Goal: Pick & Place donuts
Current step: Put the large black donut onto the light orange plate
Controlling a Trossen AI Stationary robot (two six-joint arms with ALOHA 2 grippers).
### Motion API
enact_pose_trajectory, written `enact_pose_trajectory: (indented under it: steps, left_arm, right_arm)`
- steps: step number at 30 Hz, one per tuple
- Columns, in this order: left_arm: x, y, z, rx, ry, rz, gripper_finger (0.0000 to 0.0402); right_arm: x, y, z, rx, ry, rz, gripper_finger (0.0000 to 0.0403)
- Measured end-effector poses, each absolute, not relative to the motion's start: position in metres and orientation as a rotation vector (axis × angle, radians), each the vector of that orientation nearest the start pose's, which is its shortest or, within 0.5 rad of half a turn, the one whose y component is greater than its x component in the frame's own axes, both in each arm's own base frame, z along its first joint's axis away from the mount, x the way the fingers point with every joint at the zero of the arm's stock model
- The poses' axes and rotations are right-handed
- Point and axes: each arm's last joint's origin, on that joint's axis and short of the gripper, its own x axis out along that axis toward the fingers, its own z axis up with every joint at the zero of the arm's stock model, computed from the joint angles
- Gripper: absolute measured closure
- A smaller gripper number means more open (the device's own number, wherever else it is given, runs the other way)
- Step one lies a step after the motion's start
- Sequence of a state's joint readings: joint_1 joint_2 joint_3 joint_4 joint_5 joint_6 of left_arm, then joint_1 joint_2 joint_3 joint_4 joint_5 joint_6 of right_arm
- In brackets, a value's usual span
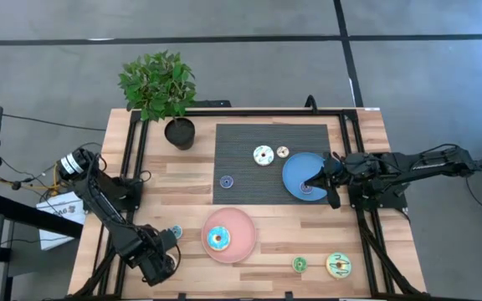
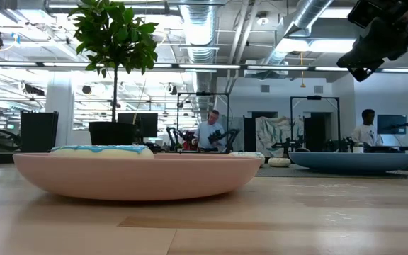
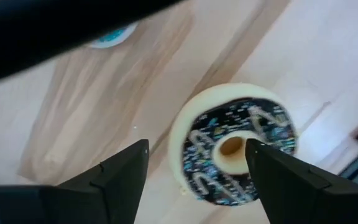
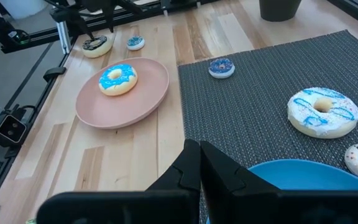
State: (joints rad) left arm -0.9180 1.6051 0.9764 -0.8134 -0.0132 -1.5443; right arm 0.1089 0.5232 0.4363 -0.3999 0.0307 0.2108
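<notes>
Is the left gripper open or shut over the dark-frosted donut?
Open. In the left wrist view the left gripper has its two fingers spread apart either side of the dark-frosted cream donut, which lies flat on the wooden table.

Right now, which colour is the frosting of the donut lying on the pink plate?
Blue frosting on a cream donut; the right wrist view shows it best.

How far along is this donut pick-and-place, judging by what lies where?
Done: one blue-frosted donut lies on the pink plate. In hand: nothing is gripped; the left gripper is open around a dark-frosted donut lying on the wood. The right gripper is shut over the blue plate. Left: the white donut and small ones on the mat, plus two near the front edge.
</notes>
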Motion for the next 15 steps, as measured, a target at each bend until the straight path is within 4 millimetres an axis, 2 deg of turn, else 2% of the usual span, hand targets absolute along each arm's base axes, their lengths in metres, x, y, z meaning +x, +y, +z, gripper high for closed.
enact_pose_trajectory:
  steps: [15]
  left_arm:
    - [0.1665, -0.2165, 0.1757, -0.476, 1.450, 0.341, 0.0141]
  right_arm:
    - [0.1255, 0.0121, 0.2288, 0.166, 0.488, 0.002, 0.0403]
